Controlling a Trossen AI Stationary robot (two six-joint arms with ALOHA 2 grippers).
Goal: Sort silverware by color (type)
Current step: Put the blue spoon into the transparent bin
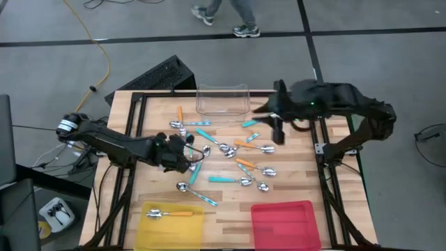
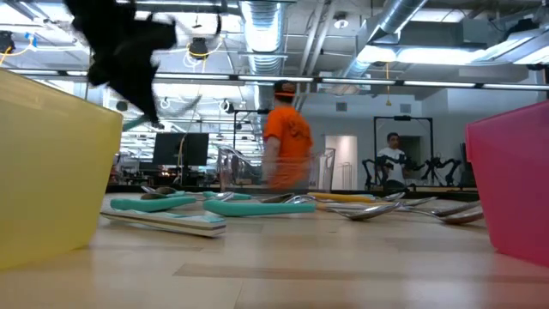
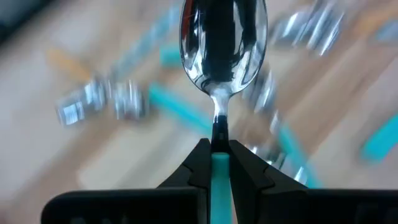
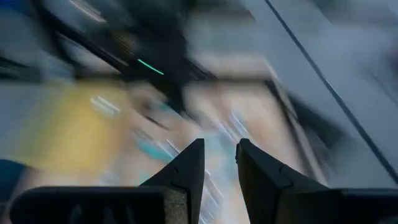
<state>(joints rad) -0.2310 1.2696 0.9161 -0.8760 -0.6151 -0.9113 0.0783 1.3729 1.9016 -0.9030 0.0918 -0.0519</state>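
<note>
Spoon axis runs straight out from my left gripper, clamped on the teal-handled, shiny-bowled spoon; my right gripper, fingers slightly parted, hangs empty farther away.

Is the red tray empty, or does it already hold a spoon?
Empty: the high view shows the red tray bare inside, while the yellow tray holds one orange-handled spoon.

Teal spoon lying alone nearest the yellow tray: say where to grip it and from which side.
Grip the teal spoon mid-handle from straight above, closing across it. It lies flat, its straight slim handle clear of the other spoons; the metal bowl is rounded.
</note>
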